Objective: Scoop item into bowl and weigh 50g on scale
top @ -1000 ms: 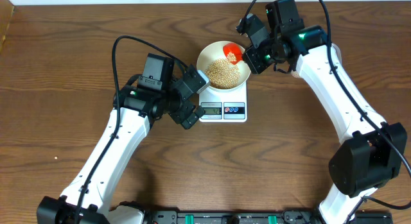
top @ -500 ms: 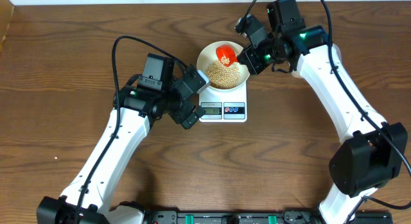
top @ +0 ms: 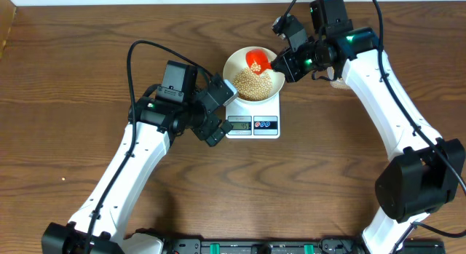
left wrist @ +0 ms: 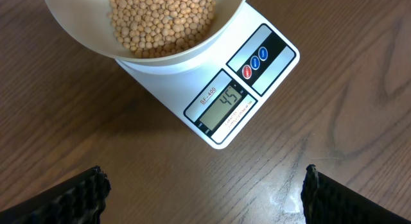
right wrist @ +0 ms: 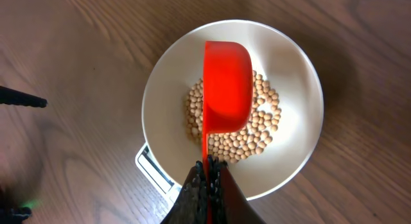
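A white bowl [top: 234,63] holding tan beans [top: 252,82] stands on the white scale [top: 255,126]. In the left wrist view the scale [left wrist: 218,105] reads 45 and the bowl [left wrist: 83,31] with beans [left wrist: 160,22] fills the top. My right gripper [top: 286,63] is shut on the handle of a red scoop [top: 256,60], held tipped on its side over the bowl's far part. The right wrist view shows the scoop [right wrist: 226,89] above the beans [right wrist: 263,131], my gripper [right wrist: 209,169] and the bowl [right wrist: 167,89]. My left gripper [left wrist: 202,189] is open and empty just left of the scale.
The left arm's gripper [top: 216,112] sits close against the scale's left side. The brown wooden table [top: 306,188] spreads all round. A pale object [top: 339,82] shows partly behind the right arm.
The red scoop has moved a little left over the bowl and tipped onto its side. The right arm has shifted slightly up and right. The left arm has not moved.
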Controlling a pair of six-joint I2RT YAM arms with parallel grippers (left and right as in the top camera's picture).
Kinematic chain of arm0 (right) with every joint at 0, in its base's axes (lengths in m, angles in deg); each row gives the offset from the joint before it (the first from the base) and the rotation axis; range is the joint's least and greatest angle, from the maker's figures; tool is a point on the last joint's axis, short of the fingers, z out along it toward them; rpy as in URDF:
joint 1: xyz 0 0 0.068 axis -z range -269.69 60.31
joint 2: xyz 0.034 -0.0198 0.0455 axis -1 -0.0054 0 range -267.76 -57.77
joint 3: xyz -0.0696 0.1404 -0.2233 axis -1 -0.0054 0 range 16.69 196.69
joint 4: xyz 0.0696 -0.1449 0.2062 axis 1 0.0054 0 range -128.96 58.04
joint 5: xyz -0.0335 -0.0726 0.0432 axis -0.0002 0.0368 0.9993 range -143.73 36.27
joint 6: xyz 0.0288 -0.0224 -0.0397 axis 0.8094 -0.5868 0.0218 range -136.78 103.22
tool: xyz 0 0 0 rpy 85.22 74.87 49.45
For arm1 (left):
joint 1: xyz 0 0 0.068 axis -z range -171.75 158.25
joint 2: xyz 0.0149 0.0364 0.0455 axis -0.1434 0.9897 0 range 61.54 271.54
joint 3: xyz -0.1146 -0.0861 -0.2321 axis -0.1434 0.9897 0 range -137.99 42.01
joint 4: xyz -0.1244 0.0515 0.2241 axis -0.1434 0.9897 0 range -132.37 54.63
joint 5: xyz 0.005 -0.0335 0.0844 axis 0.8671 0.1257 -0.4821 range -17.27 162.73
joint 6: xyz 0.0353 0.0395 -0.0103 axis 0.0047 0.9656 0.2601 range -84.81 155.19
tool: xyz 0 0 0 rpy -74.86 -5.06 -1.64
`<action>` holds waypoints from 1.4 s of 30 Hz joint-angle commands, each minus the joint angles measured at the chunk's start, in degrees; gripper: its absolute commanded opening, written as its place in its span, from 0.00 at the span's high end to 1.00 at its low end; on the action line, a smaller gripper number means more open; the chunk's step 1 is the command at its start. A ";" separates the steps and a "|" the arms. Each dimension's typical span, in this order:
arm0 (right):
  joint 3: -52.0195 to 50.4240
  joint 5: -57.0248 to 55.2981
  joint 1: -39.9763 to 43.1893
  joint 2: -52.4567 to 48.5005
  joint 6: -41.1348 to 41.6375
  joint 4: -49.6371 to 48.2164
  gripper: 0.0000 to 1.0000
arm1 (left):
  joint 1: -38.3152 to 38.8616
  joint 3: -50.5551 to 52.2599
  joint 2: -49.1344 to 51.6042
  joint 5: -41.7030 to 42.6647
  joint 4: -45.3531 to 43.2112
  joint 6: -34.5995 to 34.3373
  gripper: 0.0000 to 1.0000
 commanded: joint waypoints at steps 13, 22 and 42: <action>1.55 5.75 3.50 -0.48 1.60 -0.20 0.99 | -0.04 -0.22 -0.44 -0.31 -0.02 0.55 0.02; 1.55 2.49 2.14 -0.48 1.53 0.24 0.99 | -0.04 -0.22 -0.44 -0.31 0.00 0.55 0.02; 1.55 -7.02 -1.03 -0.48 1.09 0.63 0.99 | -0.04 -0.22 -0.44 -0.31 0.00 0.55 0.02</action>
